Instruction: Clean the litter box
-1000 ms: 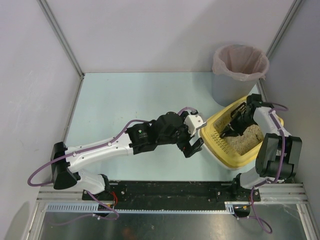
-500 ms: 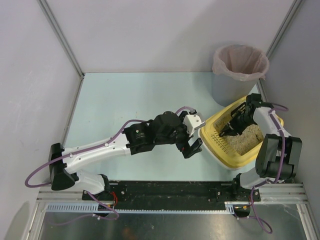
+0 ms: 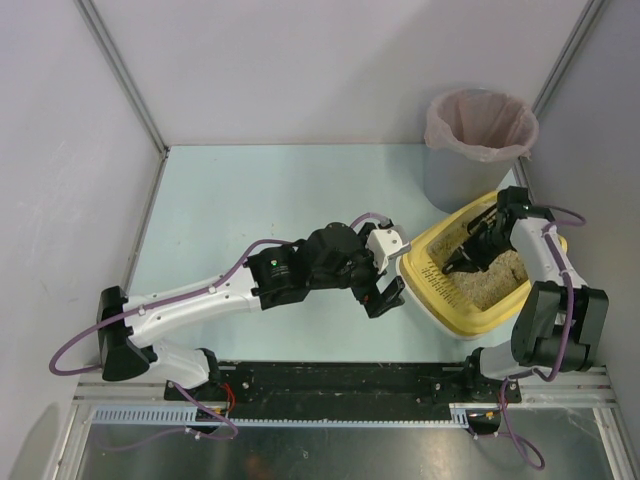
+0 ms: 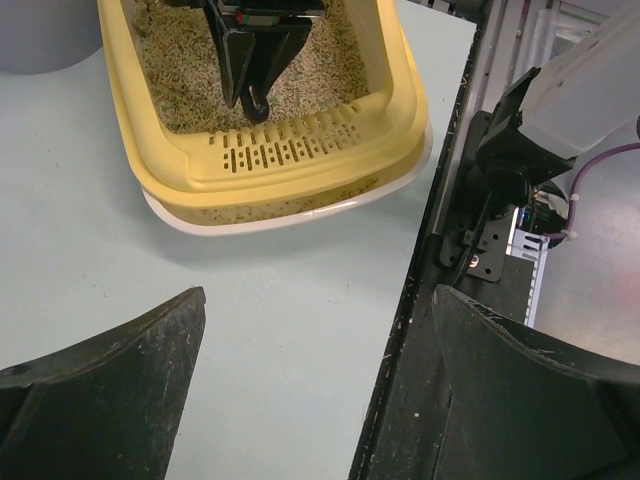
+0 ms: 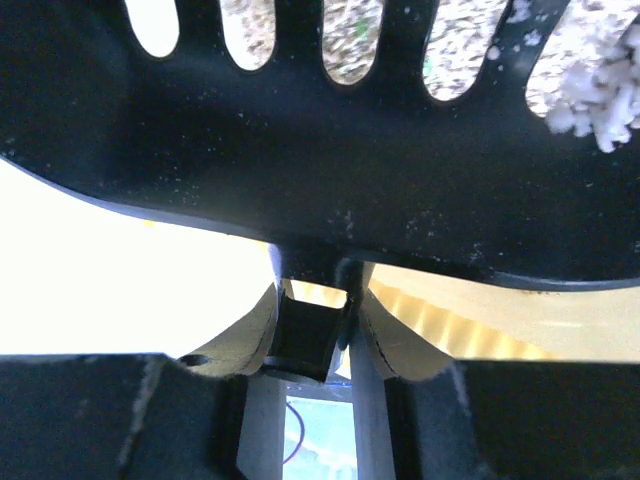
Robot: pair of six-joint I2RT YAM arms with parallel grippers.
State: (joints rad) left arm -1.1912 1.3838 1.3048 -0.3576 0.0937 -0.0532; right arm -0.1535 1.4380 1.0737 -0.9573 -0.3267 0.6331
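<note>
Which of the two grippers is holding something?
The right gripper, shut on the handle of the black slotted scoop inside the yellow litter box. The left gripper hangs wide open and empty beside the box's left edge.

From my overhead view: a pale blue-green bench (image 3: 260, 200), enclosed on three sides by plain grey-white walls (image 3: 330, 60). A grey round bin (image 3: 465, 182) stands upright in the far right corner, lined with a pink bag (image 3: 481, 128) folded over its rim, mouth open. A black mounting rail (image 3: 340, 380) runs along the near edge, with a metal sheet (image 3: 300, 450) beyond it.
</note>
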